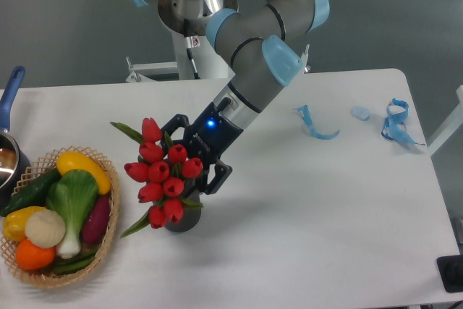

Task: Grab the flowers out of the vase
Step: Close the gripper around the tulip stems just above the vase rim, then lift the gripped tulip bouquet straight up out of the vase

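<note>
The flowers point(162, 173), a bunch of red tulip buds with green leaves, stand in the small dark grey vase point(185, 221) on the white table, left of centre. The buds hide most of the vase, so only its lower right side shows. My gripper point(197, 150) comes down from the upper right and sits right behind the bunch. Its two black fingers are spread, one at the upper left point(175, 122) and one at the lower right point(220, 174). They stand on either side of the bunch's right edge, and I see no grip on it.
A wicker basket point(29, 277) of vegetables sits at the front left, close to the vase. A pot with a blue handle point(9, 92) is at the left edge. Blue tape scraps point(315, 125) point(395, 122) lie at the right. A black object point(451, 273) sits at the bottom right corner.
</note>
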